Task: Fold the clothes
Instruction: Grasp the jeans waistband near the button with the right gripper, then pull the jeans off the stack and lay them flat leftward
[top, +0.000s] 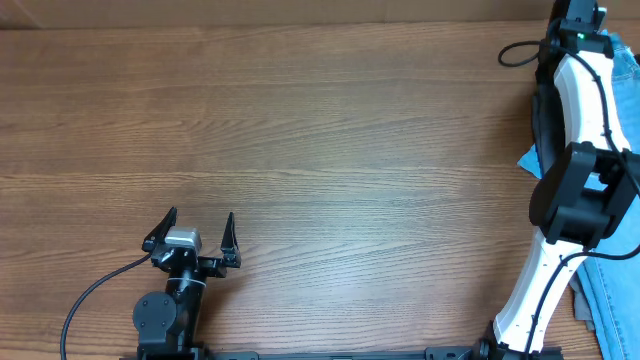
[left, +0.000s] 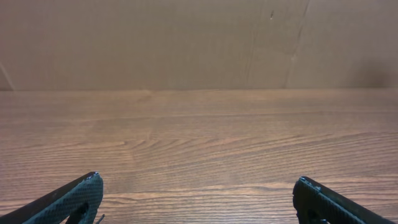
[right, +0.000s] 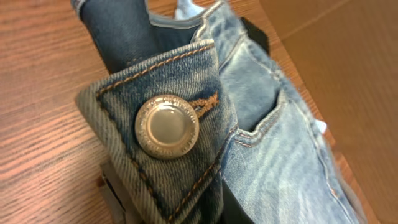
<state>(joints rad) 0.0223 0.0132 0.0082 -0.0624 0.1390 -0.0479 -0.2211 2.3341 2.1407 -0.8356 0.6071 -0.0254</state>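
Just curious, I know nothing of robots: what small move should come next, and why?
Probably pull the jeans left to the table's middle: the right hand grips their waistband by the button, and they sit at its right edge.

The left gripper (top: 200, 220) is held with jaws spread wide. The right arm (top: 585, 90) is stretched forward, the right gripper (right: 174, 202) clamped on jeans (right: 273, 155).
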